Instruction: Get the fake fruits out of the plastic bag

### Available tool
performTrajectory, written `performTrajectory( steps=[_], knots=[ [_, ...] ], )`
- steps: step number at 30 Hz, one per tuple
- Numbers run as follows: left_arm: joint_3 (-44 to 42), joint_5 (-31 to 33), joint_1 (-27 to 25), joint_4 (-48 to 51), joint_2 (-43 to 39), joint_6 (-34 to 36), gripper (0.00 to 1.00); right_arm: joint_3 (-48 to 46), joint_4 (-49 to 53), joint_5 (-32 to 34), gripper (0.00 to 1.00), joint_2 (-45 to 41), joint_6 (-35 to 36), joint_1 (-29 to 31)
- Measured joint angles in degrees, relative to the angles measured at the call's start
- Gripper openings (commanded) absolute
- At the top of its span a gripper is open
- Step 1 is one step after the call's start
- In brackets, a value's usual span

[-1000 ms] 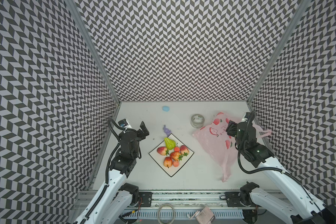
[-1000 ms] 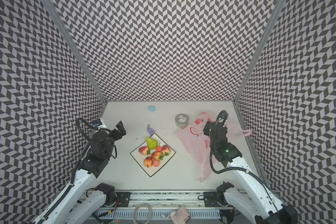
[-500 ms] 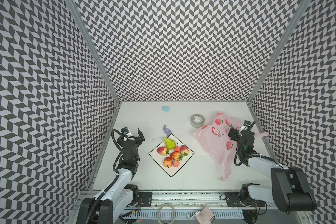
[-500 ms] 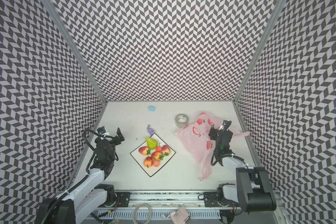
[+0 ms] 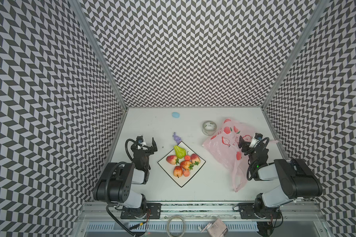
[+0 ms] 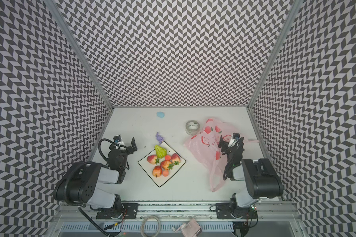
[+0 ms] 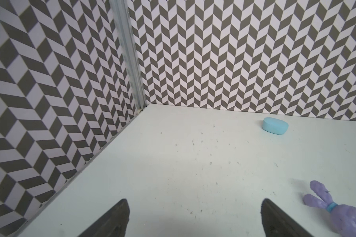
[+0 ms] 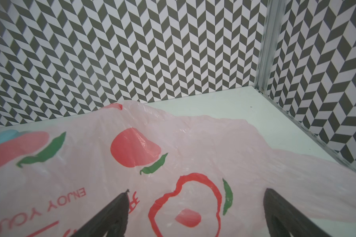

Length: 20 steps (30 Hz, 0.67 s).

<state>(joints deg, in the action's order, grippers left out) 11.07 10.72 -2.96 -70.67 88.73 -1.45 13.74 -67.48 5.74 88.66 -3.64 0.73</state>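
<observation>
On the pink film under the right gripper (image 8: 197,194), the right wrist view shows red capitals reading "ENJOY YOU", upside down and cut off at the frame edge. A red character beside them is half hidden by one dark finger (image 8: 115,213). The plastic bag (image 5: 226,147) is thin, translucent and crinkled, printed with solid red peaches, green leaves and one outlined fruit. It lies slack on the white table (image 5: 214,184) at the right side, one handle loop trailing toward the front rail, the other toward the right wall. The right gripper's jaws stand wide apart over the bag with nothing between them; whether the tips touch the film I cannot tell.

The fake fruits (image 5: 182,162) sit in a glossy heap on a square white plate (image 5: 181,183) with a thin dark rim, well apart from the bag: a yellow-green pear (image 5: 178,151), red-yellow pieces with green leaves, and small orange balls.

The left gripper (image 7: 194,203) is spread and empty above bare, scuffed tabletop. A matte blue blob (image 7: 275,126) lies near the back wall, and a lumpy purple figure (image 7: 327,207) with long ears is cut off by the frame. The tape roll (image 5: 209,127) beside the bag carries print too small to read.
</observation>
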Motion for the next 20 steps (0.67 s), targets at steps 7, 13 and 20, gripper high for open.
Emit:
performTrajectory(
  steps=[7, 13, 20],
  knots=[
    [2.1, 0.4, 0.2, -1.1, 0.7, 0.1, 1.00, -1.5, -6.5, -0.2, 0.99, 0.0, 0.7, 0.2],
    [2.1, 1.0, 0.2, -1.3, 0.7, 0.1, 1.00, -1.9, -7.0, -0.2, 0.99, 0.2, 1.0, 0.4],
    [2.1, 1.2, 0.2, -1.3, 0.7, 0.1, 1.00, 1.0, -4.5, 0.9, 0.99, 0.6, 1.7, 1.8]
  ],
)
